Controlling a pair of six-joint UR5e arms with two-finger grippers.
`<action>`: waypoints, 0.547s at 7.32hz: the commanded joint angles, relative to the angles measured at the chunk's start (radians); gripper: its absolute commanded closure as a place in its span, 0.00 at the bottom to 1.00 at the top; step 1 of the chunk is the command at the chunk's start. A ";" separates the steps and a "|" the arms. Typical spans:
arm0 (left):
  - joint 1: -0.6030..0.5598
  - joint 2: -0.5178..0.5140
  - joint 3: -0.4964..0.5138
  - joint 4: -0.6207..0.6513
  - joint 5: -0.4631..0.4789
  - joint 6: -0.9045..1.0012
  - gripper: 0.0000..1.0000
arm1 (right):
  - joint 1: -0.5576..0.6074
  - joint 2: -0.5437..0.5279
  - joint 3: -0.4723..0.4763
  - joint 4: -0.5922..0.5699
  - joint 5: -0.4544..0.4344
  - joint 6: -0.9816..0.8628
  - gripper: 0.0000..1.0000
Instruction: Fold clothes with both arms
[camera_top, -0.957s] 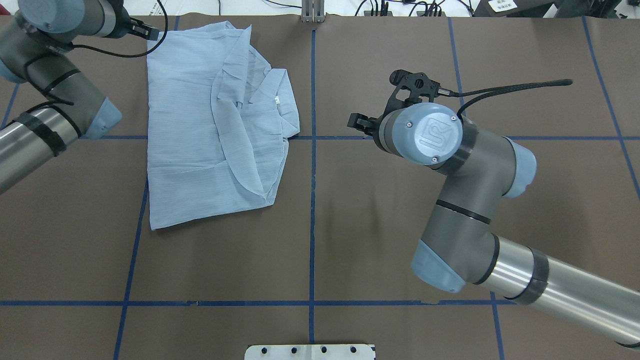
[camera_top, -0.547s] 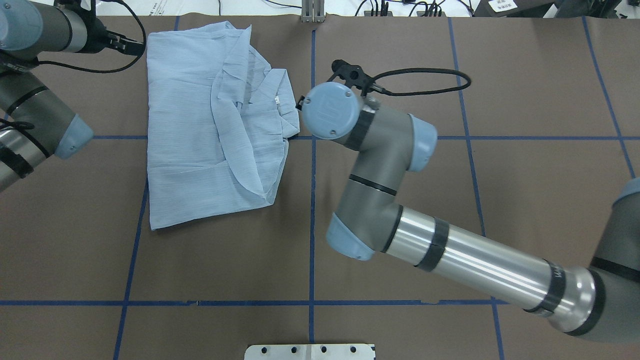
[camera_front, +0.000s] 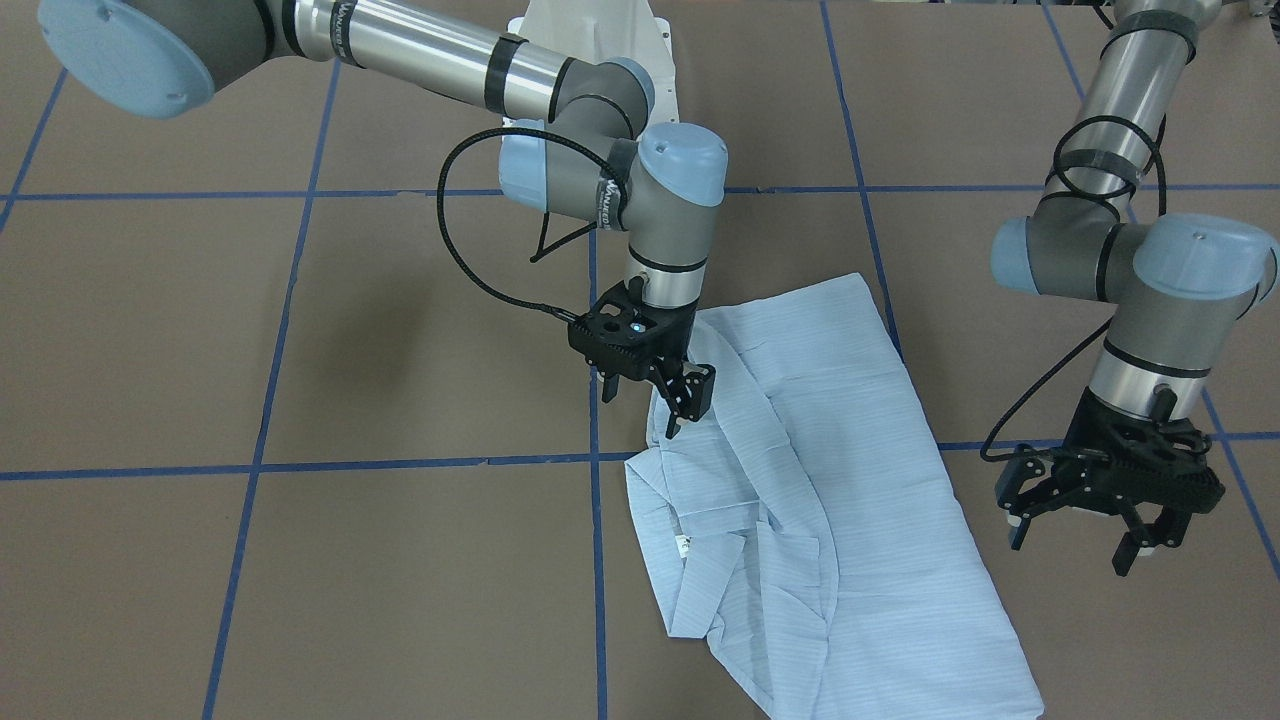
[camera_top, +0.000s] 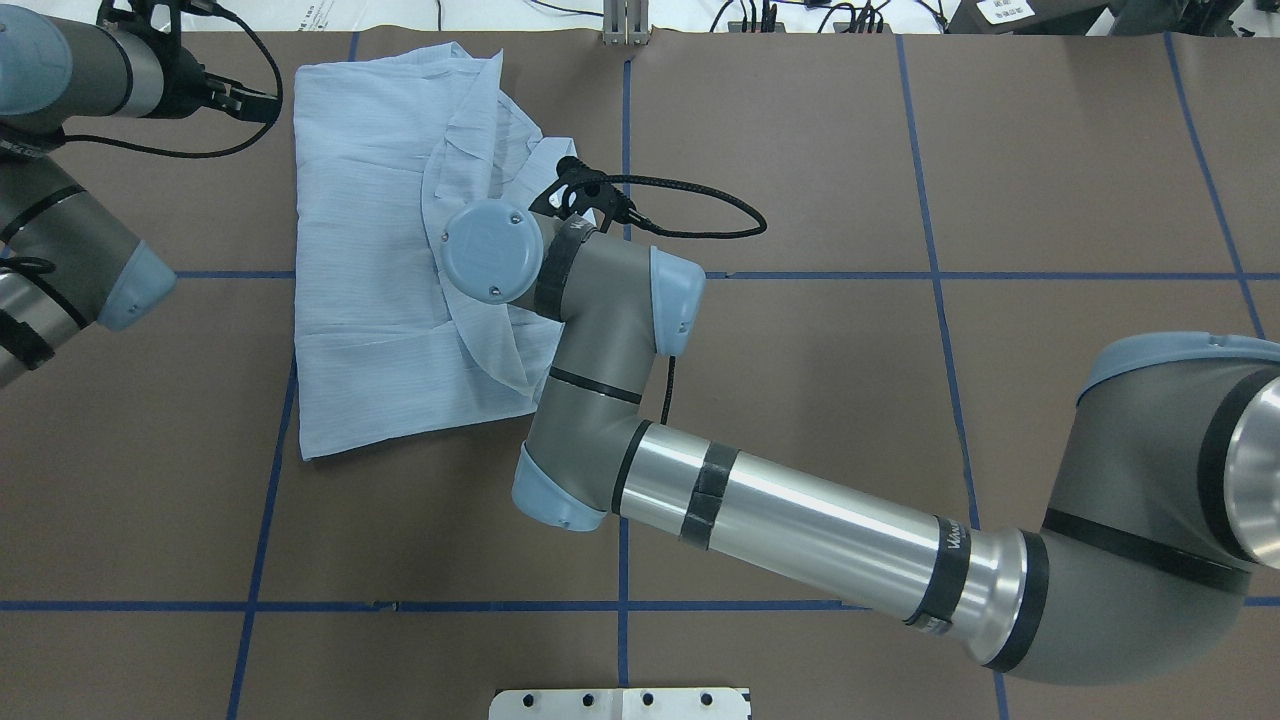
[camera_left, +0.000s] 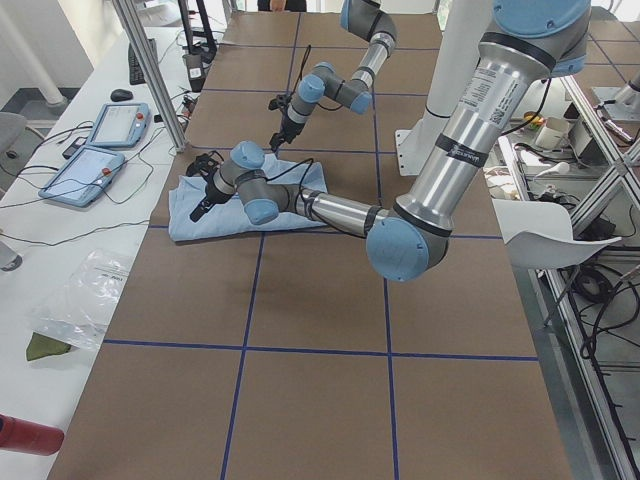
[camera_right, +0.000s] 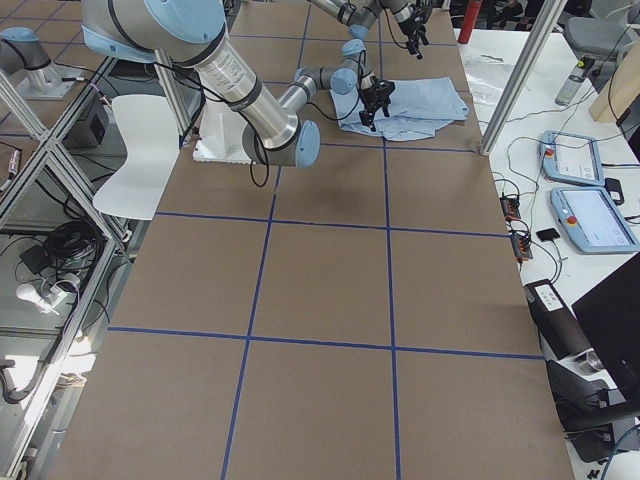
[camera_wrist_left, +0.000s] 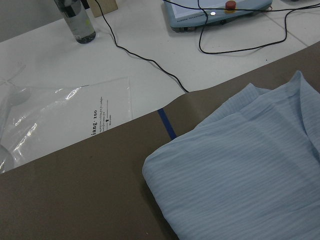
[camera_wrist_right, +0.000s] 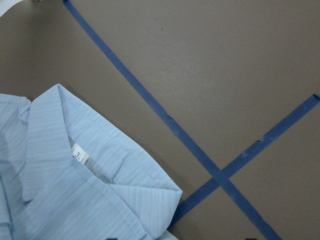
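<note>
The pale blue striped shirt lies folded on the brown table, collar toward the table's middle; it also shows in the front view. My right gripper is open and hovers just above the shirt's collar-side edge. In the overhead view its wrist hides the fingers. The right wrist view shows the collar and its small label. My left gripper is open and empty, above bare table beside the shirt's far corner.
Blue tape lines grid the brown table. A white base plate sits at the near edge. Past the table's far edge lie a plastic bag, a bottle, cables and teach pendants.
My right arm has swung left across the table and now stands over the shirt's collar side. My left gripper has drawn back a little from the shirt's corner.
</note>
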 joint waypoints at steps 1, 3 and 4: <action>0.003 0.007 -0.006 0.000 0.000 -0.051 0.00 | -0.007 0.048 -0.091 0.009 -0.081 -0.031 0.18; 0.007 0.013 -0.013 0.000 0.000 -0.062 0.00 | -0.007 0.070 -0.157 0.067 -0.094 -0.035 0.18; 0.009 0.013 -0.012 0.000 0.000 -0.062 0.00 | -0.009 0.070 -0.165 0.075 -0.100 -0.035 0.19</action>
